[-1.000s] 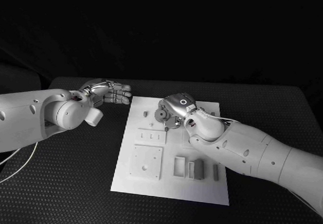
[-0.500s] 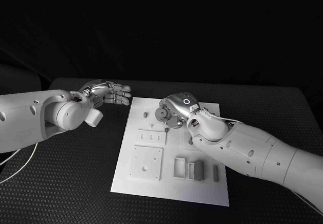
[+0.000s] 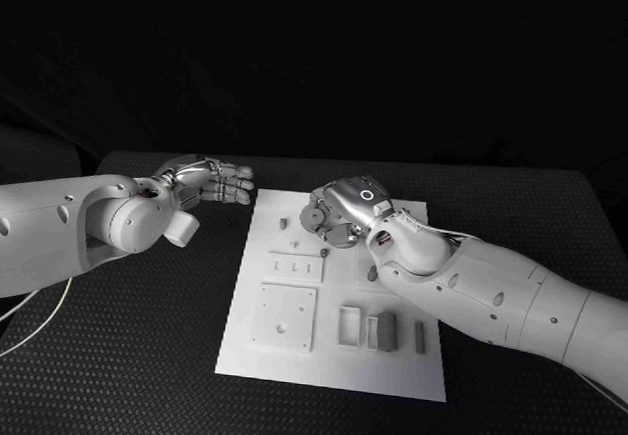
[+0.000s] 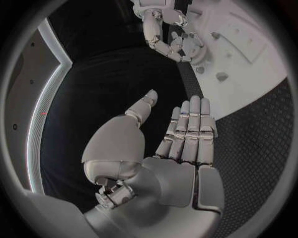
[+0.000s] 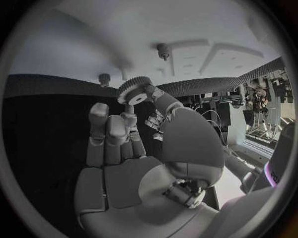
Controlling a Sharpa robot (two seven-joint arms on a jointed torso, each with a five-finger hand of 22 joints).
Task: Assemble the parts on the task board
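right hand (image 5: 133, 163) pinching a toothed gear (image 5: 133, 92) at the fingertips, just above the far end of the task board (image 3: 391, 368). best lowered level, bore lined up over a peg (image 5: 163, 48). left hand (image 4: 158, 163) empty, fingers extended, off the board's left edge.

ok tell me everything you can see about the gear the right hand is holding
The gear is a small grey toothed wheel with a pale round hub at its centre, plastic by its look. The right hand pinches it between thumb and fingertips, in the air over the far end of the white task board, near two short pegs; nothing else touches it.
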